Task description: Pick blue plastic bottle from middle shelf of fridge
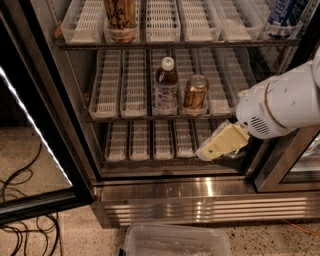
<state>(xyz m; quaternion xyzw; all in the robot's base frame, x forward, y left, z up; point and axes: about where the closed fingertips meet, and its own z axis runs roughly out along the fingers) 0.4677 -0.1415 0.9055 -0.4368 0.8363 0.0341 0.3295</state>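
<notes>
The blue plastic bottle (165, 87), clear with a white cap, dark liquid and a pale label, stands upright at the front of the middle shelf (120, 100) of the open fridge (150, 190). A gold-brown can (195, 93) stands right beside it on the right. My gripper (212, 149) hangs from the white arm at the right, in front of the bottom shelf, below and to the right of the bottle and apart from it. It holds nothing that I can see.
A tall tan printed can (121, 19) stands on the top shelf, and a blue-and-white item (284, 15) at top right. The open glass door with its light strip (35, 130) is at left. Black cables (20, 200) lie on the floor. A clear plastic bin (175, 242) sits below the louvered base.
</notes>
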